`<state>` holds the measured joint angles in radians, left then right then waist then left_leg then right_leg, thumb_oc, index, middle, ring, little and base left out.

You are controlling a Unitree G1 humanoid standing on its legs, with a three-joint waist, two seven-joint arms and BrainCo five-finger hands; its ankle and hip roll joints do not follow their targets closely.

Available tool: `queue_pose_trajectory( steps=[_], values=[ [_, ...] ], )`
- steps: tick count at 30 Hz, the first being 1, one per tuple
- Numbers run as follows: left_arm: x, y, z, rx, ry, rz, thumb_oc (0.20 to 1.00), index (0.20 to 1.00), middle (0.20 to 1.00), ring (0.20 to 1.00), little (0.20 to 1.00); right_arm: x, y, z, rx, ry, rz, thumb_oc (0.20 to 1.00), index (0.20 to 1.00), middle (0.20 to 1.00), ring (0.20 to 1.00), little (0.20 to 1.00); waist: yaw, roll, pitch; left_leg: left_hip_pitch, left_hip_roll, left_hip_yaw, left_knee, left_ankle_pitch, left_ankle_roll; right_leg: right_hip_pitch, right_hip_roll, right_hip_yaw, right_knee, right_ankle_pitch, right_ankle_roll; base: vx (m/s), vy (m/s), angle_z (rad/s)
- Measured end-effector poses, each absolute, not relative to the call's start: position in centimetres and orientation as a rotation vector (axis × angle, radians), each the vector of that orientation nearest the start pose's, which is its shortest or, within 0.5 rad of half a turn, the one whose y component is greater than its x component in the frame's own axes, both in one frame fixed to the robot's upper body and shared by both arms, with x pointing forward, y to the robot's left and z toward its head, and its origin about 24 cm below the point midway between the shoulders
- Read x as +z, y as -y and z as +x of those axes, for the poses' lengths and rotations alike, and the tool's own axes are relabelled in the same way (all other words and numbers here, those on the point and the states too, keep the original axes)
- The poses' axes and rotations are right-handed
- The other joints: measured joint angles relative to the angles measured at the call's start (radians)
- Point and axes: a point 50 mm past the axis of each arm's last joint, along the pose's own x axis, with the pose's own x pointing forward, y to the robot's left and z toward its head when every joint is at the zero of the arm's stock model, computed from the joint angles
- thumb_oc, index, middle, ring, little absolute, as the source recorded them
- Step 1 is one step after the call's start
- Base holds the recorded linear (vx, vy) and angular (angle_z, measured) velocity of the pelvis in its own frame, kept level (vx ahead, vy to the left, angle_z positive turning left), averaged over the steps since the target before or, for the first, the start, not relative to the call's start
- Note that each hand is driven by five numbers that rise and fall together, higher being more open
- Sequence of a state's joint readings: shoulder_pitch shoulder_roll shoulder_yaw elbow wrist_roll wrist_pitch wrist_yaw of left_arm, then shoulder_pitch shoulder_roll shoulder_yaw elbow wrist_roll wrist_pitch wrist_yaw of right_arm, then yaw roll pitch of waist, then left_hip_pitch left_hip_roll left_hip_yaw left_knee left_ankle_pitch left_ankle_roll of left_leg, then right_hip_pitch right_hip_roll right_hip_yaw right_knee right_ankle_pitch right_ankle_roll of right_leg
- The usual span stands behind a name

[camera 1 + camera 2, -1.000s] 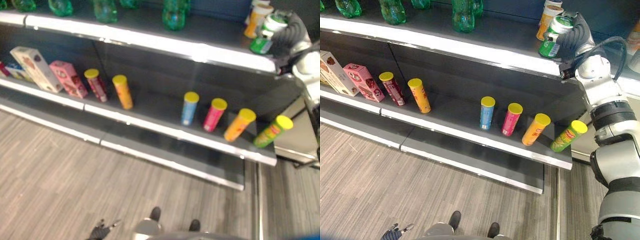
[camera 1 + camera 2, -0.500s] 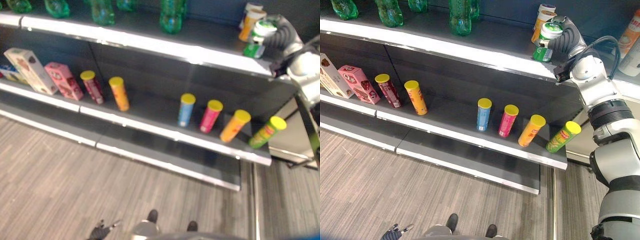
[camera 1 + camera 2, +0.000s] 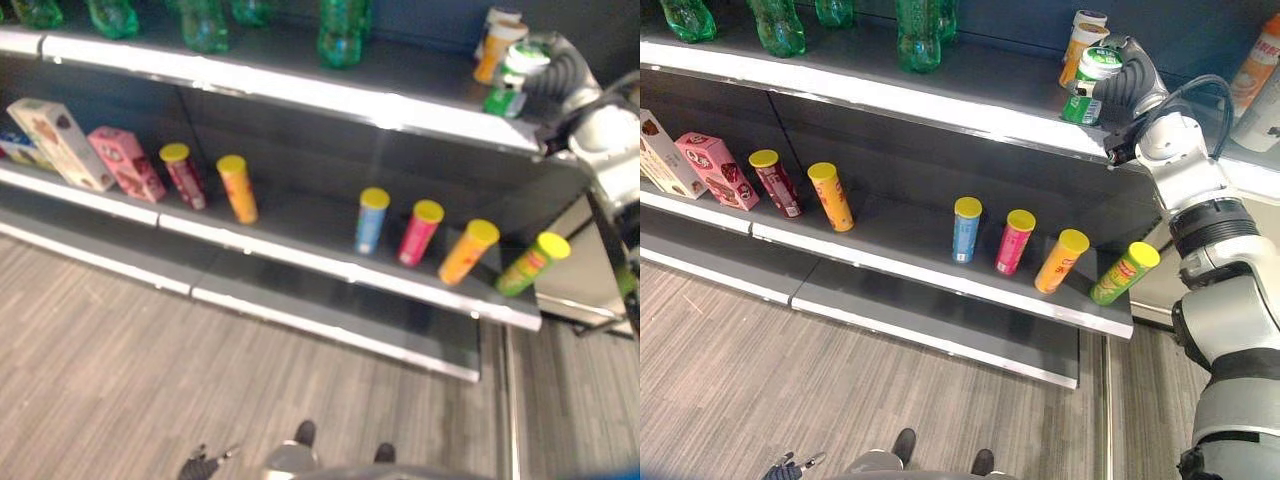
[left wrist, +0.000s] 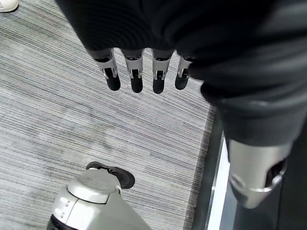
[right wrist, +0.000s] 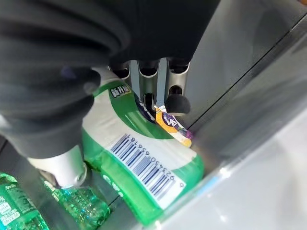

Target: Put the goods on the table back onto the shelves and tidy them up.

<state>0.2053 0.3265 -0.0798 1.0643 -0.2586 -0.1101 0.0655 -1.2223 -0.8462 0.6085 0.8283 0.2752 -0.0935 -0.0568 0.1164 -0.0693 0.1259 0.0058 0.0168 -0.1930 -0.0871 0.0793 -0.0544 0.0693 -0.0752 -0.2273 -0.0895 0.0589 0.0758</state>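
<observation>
Placement is the step we judge ourselves to be in: our right hand [image 3: 1127, 82] has its fingers curled round a green can [image 3: 1087, 78] and holds it upright on the right end of the top shelf [image 3: 940, 75], just beside an orange can [image 3: 1080, 40] standing at the back. Our left hand [image 4: 139, 72] hangs low over the floor [image 3: 790, 360], fingers straight and relaxed, carrying nothing. Next we need to loosen the grip, as the can already stands on the shelf beside the orange one. As for writing, the right wrist view shows a barcode [image 5: 144, 165] with digits under it on the can's white-and-green label, and some lettering near the fingers, too partial for us to make out. Green bottles [image 3: 920, 25] stand further left along the same shelf, and yellow-lidded tubes [image 3: 1020, 240] line the shelf below, their print too small to tell.
</observation>
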Motion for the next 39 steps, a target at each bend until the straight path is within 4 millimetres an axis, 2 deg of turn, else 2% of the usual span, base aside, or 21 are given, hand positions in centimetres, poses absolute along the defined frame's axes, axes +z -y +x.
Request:
queue_pose_trajectory(
  steps=[7,8,9,10,23,33,37,39],
  values=[
    [-14.9,-27.4,4.7,0.342,-1.132,0.156,1.000,1.000,1.000,1.000,1.000,29.0,24.7,39.7,-0.139,0.340,-0.748,0.200,0.200,0.200,0.200,0.200,0.001,0.004,-0.003,0.000,0.000,0.000,0.000,-0.002,-0.004,0.000,0.000,0.000,0.000,0.001,-0.001,0.00,0.000,0.00],
    [-14.9,-27.4,4.7,0.342,-1.131,0.156,1.000,1.000,1.000,1.000,1.000,29.0,24.7,39.7,-0.141,0.340,-0.746,0.228,0.228,0.228,0.228,0.228,0.001,0.004,-0.003,0.000,0.000,0.000,0.000,-0.002,-0.004,0.000,0.000,0.000,0.000,0.001,-0.001,0.00,0.000,0.00],
    [-14.9,-27.4,4.7,0.342,-1.131,0.156,1.000,1.000,1.000,1.000,1.000,29.0,24.7,39.7,-0.142,0.340,-0.746,0.514,0.514,0.514,0.514,0.514,0.001,0.004,-0.003,0.000,0.000,0.000,0.000,-0.002,-0.004,0.000,0.000,0.000,0.000,0.001,-0.001,0.00,0.000,0.00],
    [-14.9,-27.4,4.7,0.342,-1.132,0.156,1.000,1.000,1.000,1.000,1.000,29.0,24.7,39.7,-0.143,0.339,-0.746,1.000,1.000,1.000,1.000,1.000,0.001,0.004,-0.003,0.000,0.000,0.000,0.000,-0.002,-0.004,0.000,0.000,0.000,0.000,0.001,-0.001,0.00,0.000,0.00],
    [-14.9,-27.4,4.7,0.344,-1.134,0.157,1.000,1.000,1.000,1.000,1.000,28.2,24.1,40.1,-0.135,0.301,-0.738,1.000,1.000,1.000,1.000,1.000,0.002,0.006,-0.004,-0.002,0.000,-0.001,0.000,0.001,0.001,-0.003,0.000,-0.002,0.000,0.001,-0.001,0.00,0.000,0.00],
    [-14.9,-27.5,4.5,0.354,-1.142,0.162,1.000,1.000,1.000,1.000,1.000,28.5,24.4,40.0,-0.189,0.318,-0.815,1.000,1.000,1.000,1.000,1.000,-0.007,0.010,-0.003,-0.003,0.000,0.000,0.000,-0.003,-0.004,-0.007,-0.001,0.000,0.000,0.001,-0.001,0.00,0.000,0.00],
    [-15.0,-27.2,4.6,0.364,-1.141,0.162,1.000,1.000,1.000,1.000,1.000,29.5,24.4,39.5,-0.239,0.376,-0.874,1.000,1.000,1.000,1.000,1.000,-0.021,0.017,-0.001,-0.004,0.000,0.004,0.000,0.000,0.001,-0.010,-0.001,0.003,0.000,0.001,-0.001,0.00,0.007,-0.01],
    [-15.1,-26.8,4.7,0.370,-1.139,0.157,1.000,1.000,1.000,1.000,1.000,31.3,24.1,38.6,-0.279,0.478,-0.913,1.000,1.000,1.000,1.000,1.000,-0.032,0.027,0.003,-0.004,-0.001,0.009,0.000,0.000,0.003,-0.012,-0.002,0.008,0.000,0.001,-0.001,0.00,0.025,-0.05]
  ],
)
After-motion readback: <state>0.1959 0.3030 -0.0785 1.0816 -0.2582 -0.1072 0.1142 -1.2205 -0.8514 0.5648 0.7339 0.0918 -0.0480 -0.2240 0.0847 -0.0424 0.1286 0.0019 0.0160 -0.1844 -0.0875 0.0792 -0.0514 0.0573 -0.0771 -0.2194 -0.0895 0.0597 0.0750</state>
